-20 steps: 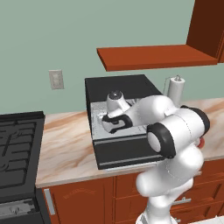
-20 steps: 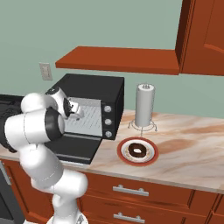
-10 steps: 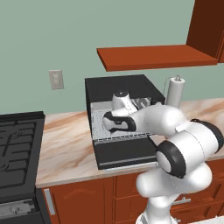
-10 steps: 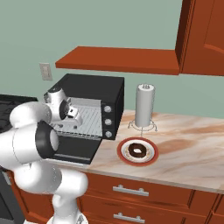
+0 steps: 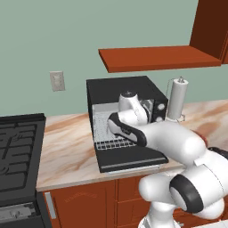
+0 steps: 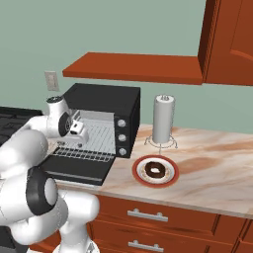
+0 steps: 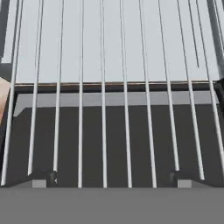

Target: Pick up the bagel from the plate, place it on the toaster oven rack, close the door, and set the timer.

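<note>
Marble counter (image 6: 207, 168), paper-towel roll (image 6: 162, 119) behind plate (image 6: 169, 178)

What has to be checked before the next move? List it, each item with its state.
1. Door open: ok. It lies flat in front of the oven's cavity.
2. Toaster oven rack free: ok. Its bars are bare.
3. Gripper open and empty: ok. The finger tips stand wide apart with nothing between them.
4. Bagel ready to pick: ok. It lies at the centre of the plate, on the counter to the right of the oven.
5. Gripper at the bagel: not ok. It hangs over the rack, well apart from the plate.
6. Room above the plate: probably ok. The paper-towel roll stands behind it, not over it.
</note>
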